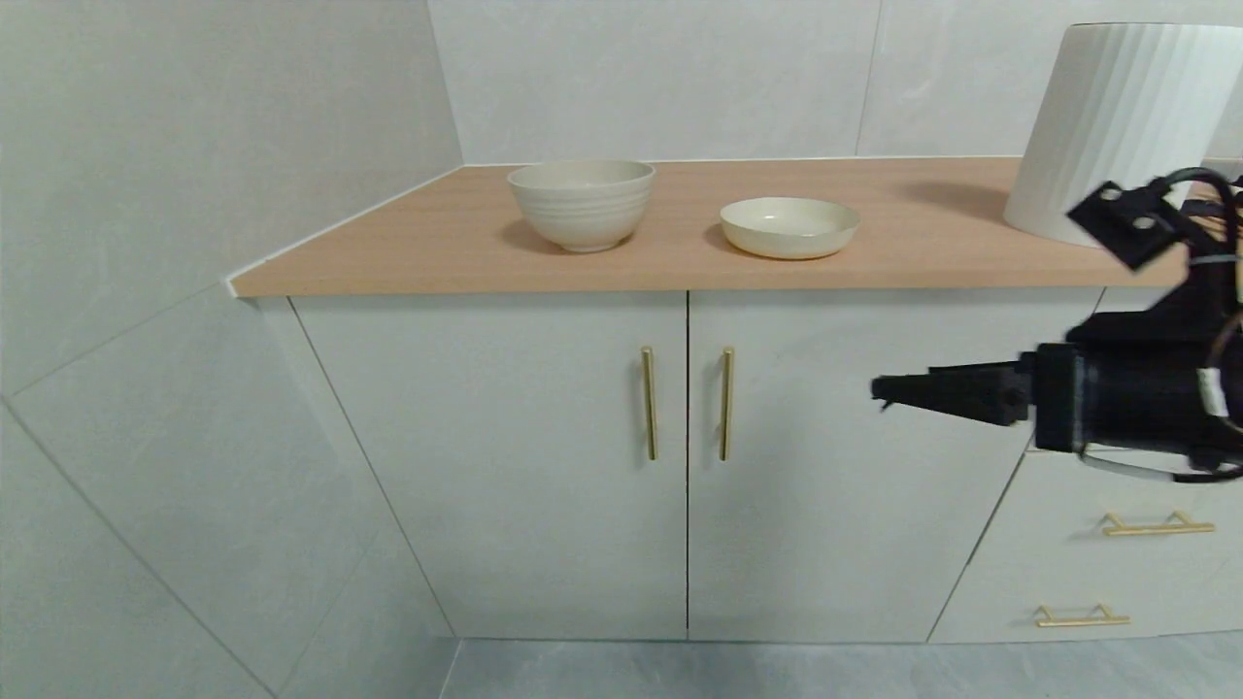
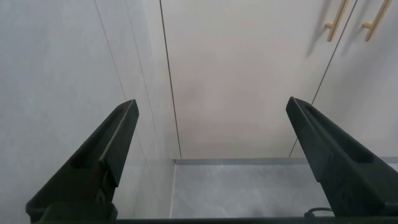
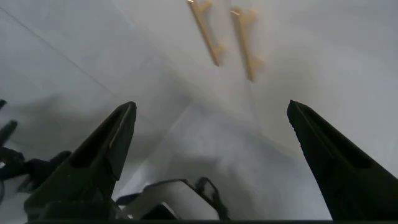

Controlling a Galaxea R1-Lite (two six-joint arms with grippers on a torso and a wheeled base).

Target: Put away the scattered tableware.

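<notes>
Two items on worktop (image 1: 903, 254): bowl (image 1: 582, 202) at 12 o'clock; dish (image 1: 789, 226) near, at bowl's 3 o'clock, not touching. Right hand (image 1: 879, 390) released, empty, at 3 o'clock before cabinet (image 1: 505, 466). Left hand (image 2: 211, 102) released, empty, low, facing cabinet.

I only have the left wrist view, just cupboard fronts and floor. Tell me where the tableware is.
Observer: A bowl and a shallow dish stand apart on the counter, the bowl to the left.
Operator: Give me the right gripper's place.
Observer: The right gripper hangs before the right door, lower than the counter top.
Operator: Name anything else up there.
Observer: A tall white ribbed object stands at the counter's right end.
</notes>
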